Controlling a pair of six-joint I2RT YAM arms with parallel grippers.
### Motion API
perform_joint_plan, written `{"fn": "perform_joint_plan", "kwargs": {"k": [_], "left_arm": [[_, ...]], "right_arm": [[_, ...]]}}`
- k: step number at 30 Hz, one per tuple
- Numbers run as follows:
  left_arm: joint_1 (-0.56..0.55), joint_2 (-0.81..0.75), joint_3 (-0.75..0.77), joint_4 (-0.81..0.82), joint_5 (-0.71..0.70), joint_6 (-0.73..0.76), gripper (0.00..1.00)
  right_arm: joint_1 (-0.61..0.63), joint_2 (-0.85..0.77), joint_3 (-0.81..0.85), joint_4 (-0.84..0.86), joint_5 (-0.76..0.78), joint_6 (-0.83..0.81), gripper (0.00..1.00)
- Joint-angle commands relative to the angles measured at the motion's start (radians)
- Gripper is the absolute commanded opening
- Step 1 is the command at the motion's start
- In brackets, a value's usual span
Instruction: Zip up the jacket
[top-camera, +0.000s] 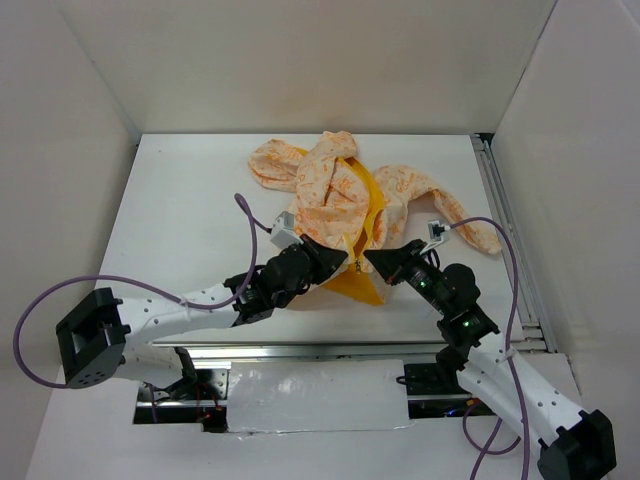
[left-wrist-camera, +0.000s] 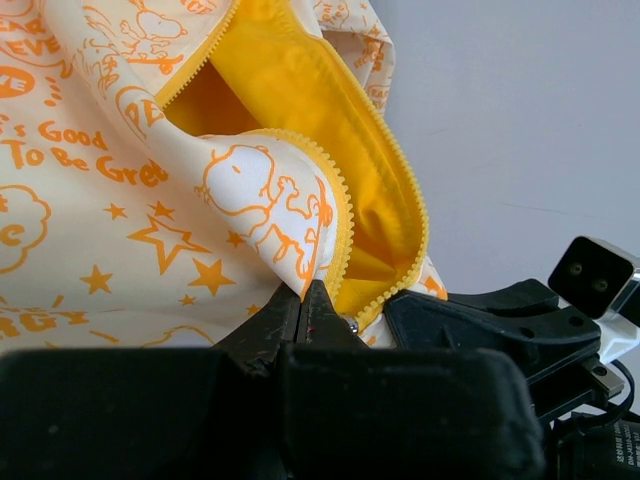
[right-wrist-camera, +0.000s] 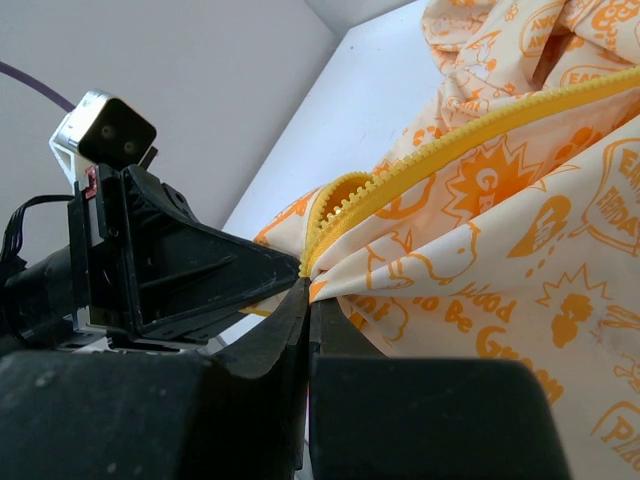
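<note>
The jacket (top-camera: 335, 195) lies crumpled on the white table, cream with orange print, its front open and the yellow lining showing. Both grippers meet at its near bottom hem. My left gripper (top-camera: 346, 262) is shut on the cream hem (left-wrist-camera: 290, 265) beside the left row of yellow zipper teeth (left-wrist-camera: 345, 235). A small metal part (left-wrist-camera: 351, 325) shows beside its right finger. My right gripper (top-camera: 371, 258) is shut on the other hem corner (right-wrist-camera: 345, 280), just under the yellow zipper strip (right-wrist-camera: 470, 140). The two rows of teeth stand apart above the grippers.
A sleeve (top-camera: 455, 215) trails toward the table's right side, where a metal rail (top-camera: 510, 230) runs along the edge. Purple cables (top-camera: 245, 215) loop over both arms. White walls enclose the table on three sides.
</note>
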Motion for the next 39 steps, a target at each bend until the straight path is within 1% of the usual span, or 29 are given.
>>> {"fn": "perform_joint_plan", "kwargs": {"k": [1, 3, 8, 15, 19, 21, 28, 33, 35, 39], "left_arm": [[-0.007, -0.002, 0.055, 0.036, -0.052, -0.004, 0.0], [-0.01, 0.009, 0.06, 0.06, -0.055, 0.025, 0.0], [-0.01, 0.017, 0.087, -0.01, -0.084, -0.018, 0.0], [-0.015, 0.011, 0.067, 0.028, -0.073, 0.006, 0.0], [-0.017, 0.023, 0.081, -0.01, -0.069, -0.027, 0.0], [-0.015, 0.017, 0.08, -0.007, -0.067, -0.024, 0.0], [-0.017, 0.024, 0.081, 0.01, -0.05, -0.004, 0.0], [-0.015, 0.028, 0.086, 0.005, -0.053, -0.009, 0.0], [-0.015, 0.02, 0.078, 0.016, -0.047, 0.0, 0.0], [-0.015, 0.017, 0.072, 0.024, -0.012, 0.0, 0.0]], "right_arm": [[0.015, -0.024, 0.038, 0.039, 0.001, -0.019, 0.0], [0.015, -0.034, 0.037, 0.022, 0.016, -0.025, 0.0], [0.015, -0.025, 0.041, 0.009, 0.016, -0.029, 0.0], [0.015, -0.012, 0.038, 0.049, 0.027, -0.019, 0.0], [0.015, 0.003, 0.058, 0.049, 0.051, -0.031, 0.0], [0.015, 0.009, 0.066, 0.04, 0.06, -0.042, 0.0], [0.015, 0.028, 0.067, 0.094, 0.057, -0.032, 0.0], [0.018, 0.037, 0.069, 0.075, 0.042, -0.026, 0.0], [0.017, 0.032, 0.058, 0.084, 0.056, -0.025, 0.0], [0.018, 0.048, 0.038, 0.156, 0.06, -0.009, 0.0]]}}
